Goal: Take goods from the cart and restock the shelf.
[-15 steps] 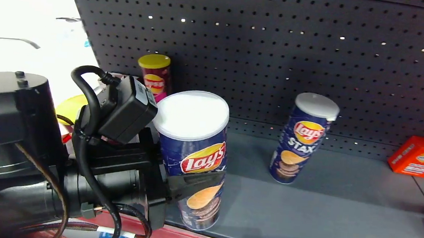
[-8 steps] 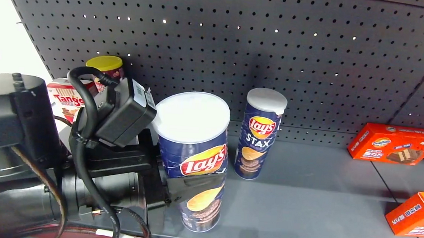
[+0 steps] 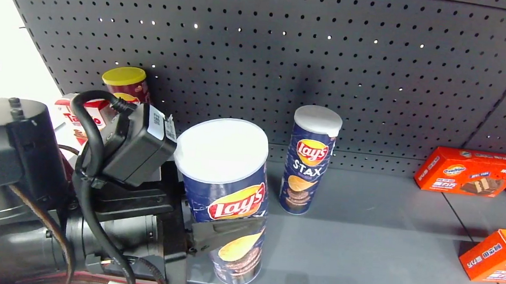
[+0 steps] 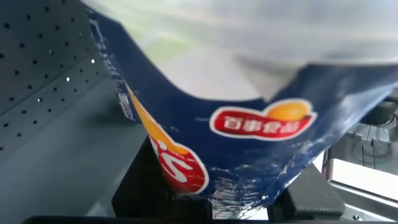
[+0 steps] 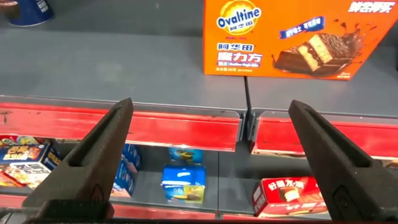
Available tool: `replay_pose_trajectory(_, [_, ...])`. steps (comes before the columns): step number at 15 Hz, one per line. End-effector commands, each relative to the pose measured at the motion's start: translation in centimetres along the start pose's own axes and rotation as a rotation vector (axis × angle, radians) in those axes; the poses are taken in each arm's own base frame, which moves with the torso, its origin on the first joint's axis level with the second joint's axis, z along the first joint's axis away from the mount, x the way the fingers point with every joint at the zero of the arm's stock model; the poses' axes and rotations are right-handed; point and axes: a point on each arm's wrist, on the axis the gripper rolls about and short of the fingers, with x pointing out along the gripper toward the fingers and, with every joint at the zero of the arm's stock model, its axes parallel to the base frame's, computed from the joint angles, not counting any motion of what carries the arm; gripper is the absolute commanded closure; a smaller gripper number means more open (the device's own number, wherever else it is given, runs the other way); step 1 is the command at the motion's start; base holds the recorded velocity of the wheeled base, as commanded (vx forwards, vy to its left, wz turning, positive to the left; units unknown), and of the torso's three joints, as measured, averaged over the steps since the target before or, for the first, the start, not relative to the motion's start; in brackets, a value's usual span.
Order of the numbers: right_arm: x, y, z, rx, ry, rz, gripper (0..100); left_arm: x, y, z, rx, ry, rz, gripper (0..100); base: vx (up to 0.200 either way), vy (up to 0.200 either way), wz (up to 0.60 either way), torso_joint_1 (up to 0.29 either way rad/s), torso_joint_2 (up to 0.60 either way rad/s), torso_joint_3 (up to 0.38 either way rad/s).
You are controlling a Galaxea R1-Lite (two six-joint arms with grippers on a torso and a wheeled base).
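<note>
**Q:** Where is the can being restocked?
**A:** The held chips can (image 3: 225, 193) is blue with a white lid and upright. It is to the robot's left of the shelved chips can (image 3: 309, 164) and nearer the front edge of the shelf (image 3: 383, 253). Whether its base touches the board cannot be told.

**Q:** What grips it?
**A:** The left gripper (image 3: 229, 231) is clamped on the can's lower half, with one dark finger (image 3: 224, 229) lying across the label. In the left wrist view the can sits between both fingers.

**Q:** And the other claw?
**A:** The right gripper (image 5: 211, 168) has its fingers spread wide with nothing between them. It is off to the right of the shelved chips can, facing the red price rail (image 5: 186, 127) beneath the front orange box (image 5: 292, 37).

**Q:** What else surrounds the shelved chips can?
**A:** The pegboard (image 3: 286, 50) is close behind it. To its left, past the held can, are a yellow-lidded can (image 3: 125, 84) and a red-and-white box (image 3: 81, 116). The rear orange box (image 3: 469, 170) is well apart to its right.
</note>
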Motion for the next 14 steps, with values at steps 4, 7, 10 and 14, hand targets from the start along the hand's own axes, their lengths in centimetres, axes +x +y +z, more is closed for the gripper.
replay_pose_trajectory(4, [2.0,0.0,10.8,0.024,-0.007,0.077,0,-0.3,0.5,0.2,0.0,-0.013,0.023,100,0.0,0.0,0.0,0.0,0.0,0.0])
replay_pose_trajectory(7, [2.4,0.3,11.3,-0.026,-0.019,0.286,0,-0.9,0.7,-0.6,-0.013,0.012,0.049,100,0.0,0.0,0.0,0.0,0.0,0.0])
replay_pose_trajectory(10, [4.4,0.8,13.2,-0.072,0.035,0.396,0,-2.0,0.8,-0.9,-0.019,0.009,0.076,100,0.0,0.0,0.0,0.0,0.0,0.0])
replay_pose_trajectory(14, [10.3,2.8,15.4,-0.073,0.081,0.537,0,-2.6,0.5,-0.7,-0.031,-0.003,0.077,100,0.0,0.0,0.0,0.0,0.0,0.0])
